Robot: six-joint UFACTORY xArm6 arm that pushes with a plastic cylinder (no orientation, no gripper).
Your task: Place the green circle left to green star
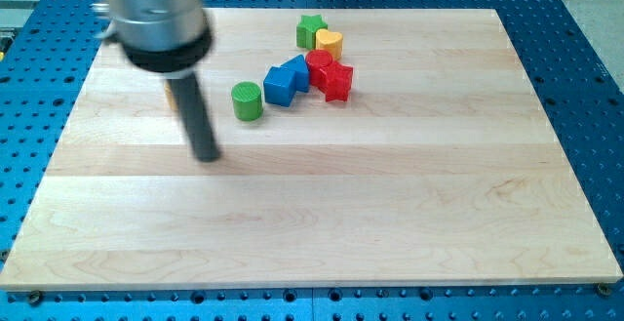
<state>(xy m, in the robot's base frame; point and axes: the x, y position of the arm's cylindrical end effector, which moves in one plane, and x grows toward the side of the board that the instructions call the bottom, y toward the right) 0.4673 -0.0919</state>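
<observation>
Camera view: my tip (208, 155) left-below green circle (247, 100), blue blocks (286, 81) between it and green star (311, 30).

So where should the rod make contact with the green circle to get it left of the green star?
No grip possible; push instead. Set my tip against the green circle on its lower side and push toward the view's top, stopping left of the green star. Its round wall may slip sideways.

On the pale wooden board (322, 214), my tip (208, 155) rests at about eight o'clock from the green circle block (247, 100), apart from it, while the green star block (311, 30) sits at one o'clock of that circle, touching a yellow heart block (331, 42) above red (331, 75) and blue blocks (286, 80).
</observation>
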